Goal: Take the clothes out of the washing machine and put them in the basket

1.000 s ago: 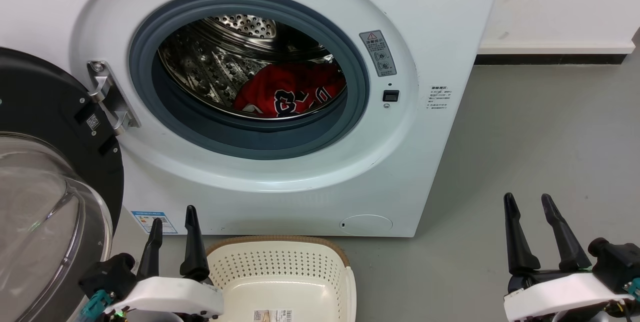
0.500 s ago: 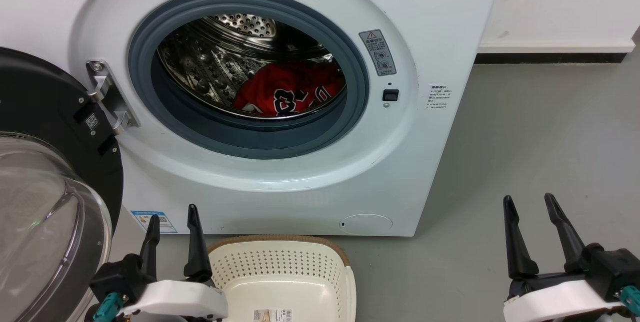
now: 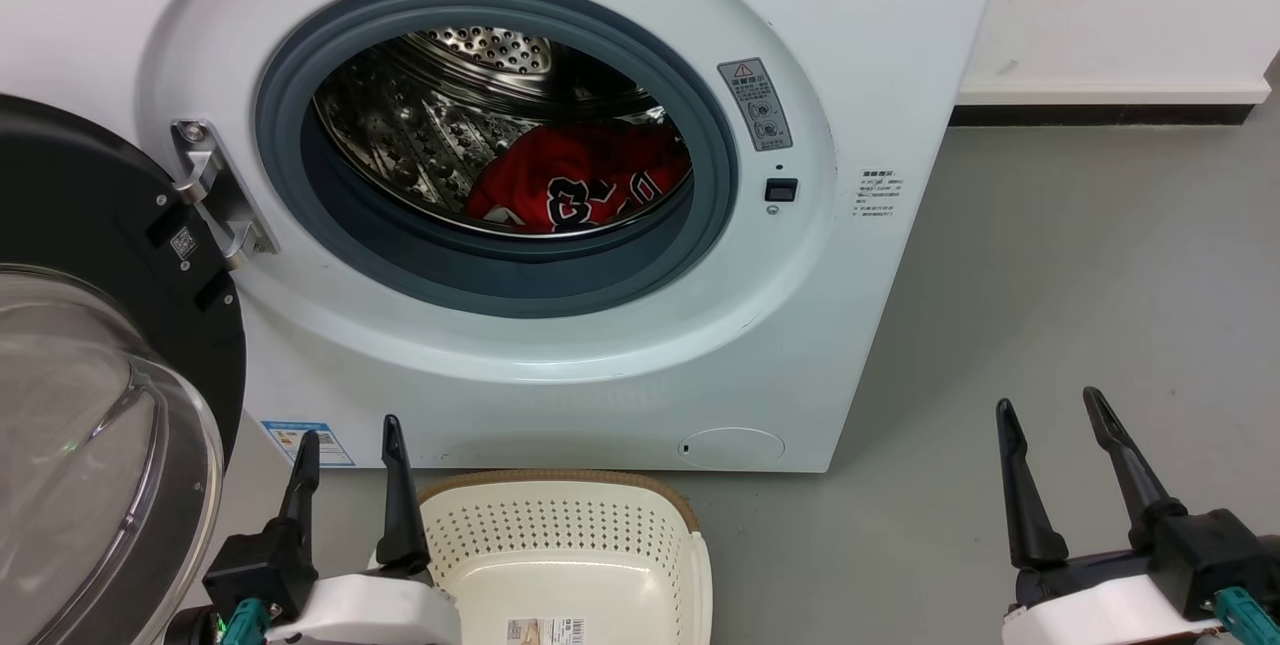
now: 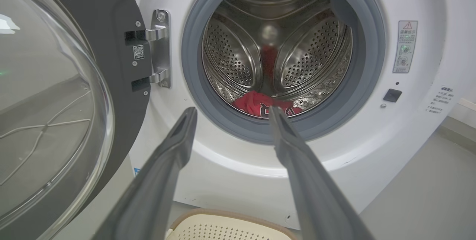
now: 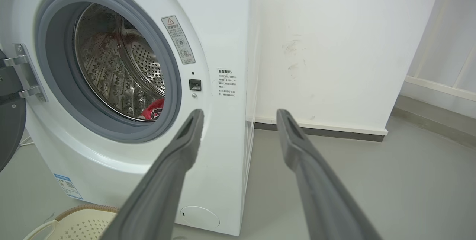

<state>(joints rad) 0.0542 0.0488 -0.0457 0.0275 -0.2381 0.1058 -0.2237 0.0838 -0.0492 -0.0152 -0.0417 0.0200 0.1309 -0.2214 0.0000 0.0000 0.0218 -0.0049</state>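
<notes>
The white washing machine (image 3: 860,45) stands with its porthole open. Red clothes (image 3: 585,180) with black numerals lie low in the steel drum; the left wrist view shows them too (image 4: 256,104), and a red scrap (image 5: 154,110) peeks out in the right wrist view. The cream basket (image 3: 560,535) sits on the floor in front of the machine, with nothing but a label inside. My left gripper (image 3: 350,445) is open at the basket's left edge, well below the porthole. My right gripper (image 3: 1045,408) is open over the floor to the machine's right, holding nothing.
The glass door (image 3: 90,405) with its black rim hangs open at the far left, close to my left arm. Grey floor (image 3: 1080,265) spreads to the right of the machine up to a white wall (image 3: 1120,15) with a dark skirting.
Both grippers are about where they were in the head view and stay open. The clothes, basket and door have not moved.
</notes>
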